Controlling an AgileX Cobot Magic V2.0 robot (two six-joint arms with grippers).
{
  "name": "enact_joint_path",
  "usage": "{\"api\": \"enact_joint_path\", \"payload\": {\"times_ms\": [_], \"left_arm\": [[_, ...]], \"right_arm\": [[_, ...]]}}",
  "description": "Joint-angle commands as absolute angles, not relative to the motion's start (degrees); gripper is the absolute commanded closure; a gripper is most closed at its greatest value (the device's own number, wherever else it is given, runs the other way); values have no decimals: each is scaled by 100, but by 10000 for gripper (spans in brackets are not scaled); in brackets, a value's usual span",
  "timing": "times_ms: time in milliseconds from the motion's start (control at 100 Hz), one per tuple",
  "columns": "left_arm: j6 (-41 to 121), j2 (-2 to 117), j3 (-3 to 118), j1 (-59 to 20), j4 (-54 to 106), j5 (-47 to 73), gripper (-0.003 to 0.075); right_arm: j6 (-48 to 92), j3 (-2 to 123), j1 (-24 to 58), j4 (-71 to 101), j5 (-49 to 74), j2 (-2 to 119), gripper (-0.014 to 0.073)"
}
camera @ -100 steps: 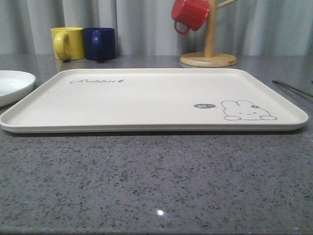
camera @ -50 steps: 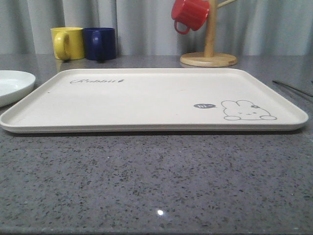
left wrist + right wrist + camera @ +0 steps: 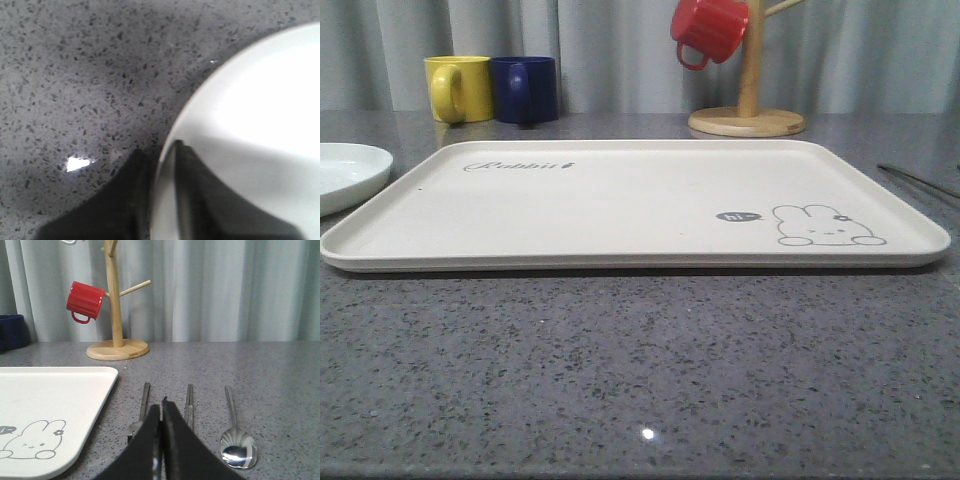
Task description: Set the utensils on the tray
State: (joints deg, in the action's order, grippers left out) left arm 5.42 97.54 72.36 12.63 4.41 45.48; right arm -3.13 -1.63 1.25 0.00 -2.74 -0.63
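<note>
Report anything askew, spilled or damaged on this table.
Nothing stands out. The tray lies flat, the white plate sits on the counter beside it, and the fork, chopsticks and spoon lie roughly parallel, undamaged.

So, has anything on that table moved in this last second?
Nothing visibly changed. The large cream rectangular tray is bare as before, and the round white plate sits off its left end. The yellow mug, blue mug and red mug are where they were.

The right fingers (image 3: 165, 435) hide part of the fork (image 3: 144, 405); the plate (image 3: 345, 172) is cut off.
</note>
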Motion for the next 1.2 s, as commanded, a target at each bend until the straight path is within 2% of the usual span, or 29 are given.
{"api": "enact_joint_path", "payload": {"times_ms": [0, 230, 500, 750, 920, 1190], "left_arm": [[655, 9611, 7360, 1264, 388, 4541, 729], [722, 9455, 7369, 1437, 555, 4531, 729], [2228, 8777, 7369, 2069, 2802, 4798, 730], [2513, 8268, 7369, 2135, 3470, 4945, 730], [3041, 8212, 7373, 1875, 4422, 5157, 730], [3054, 8248, 7373, 677, 4461, 4917, 738]], "right_arm": [[-284, -56, 80, -44, -760, -186, 662], [-284, -56, 80, -44, -760, -186, 662], [-284, -56, 80, -44, -760, -186, 662], [-284, -56, 80, -44, -760, -186, 662], [-284, -56, 80, -44, -760, -186, 662], [-284, -56, 80, -44, -760, -186, 662]]}}
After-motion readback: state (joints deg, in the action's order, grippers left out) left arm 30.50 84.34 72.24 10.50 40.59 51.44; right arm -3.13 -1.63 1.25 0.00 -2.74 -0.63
